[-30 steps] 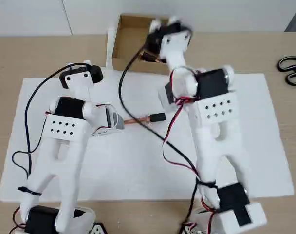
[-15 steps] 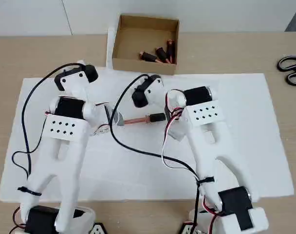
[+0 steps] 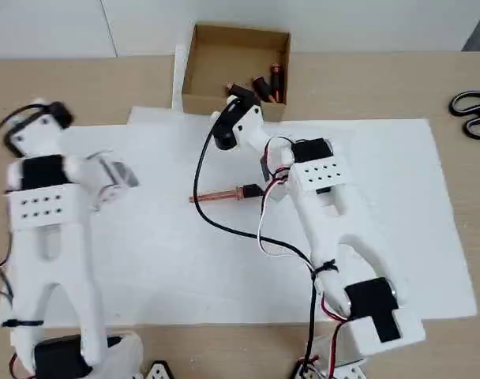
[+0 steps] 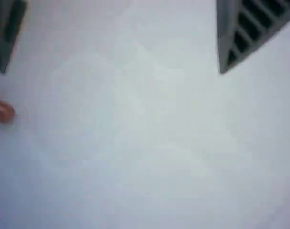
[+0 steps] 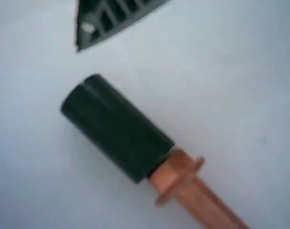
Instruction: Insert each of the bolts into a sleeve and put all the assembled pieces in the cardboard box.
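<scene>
Grey fingers (image 4: 235,33) of left end effector (image 4: 111,71) spread wide over white sheet (image 4: 135,152).

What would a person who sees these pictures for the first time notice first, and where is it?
First, the copper bolt joined to a black sleeve, lying on the white sheet near the table's middle, right beside the right arm. Next, the cardboard box at the far edge of the table, with finished pieces lying inside it.
</scene>
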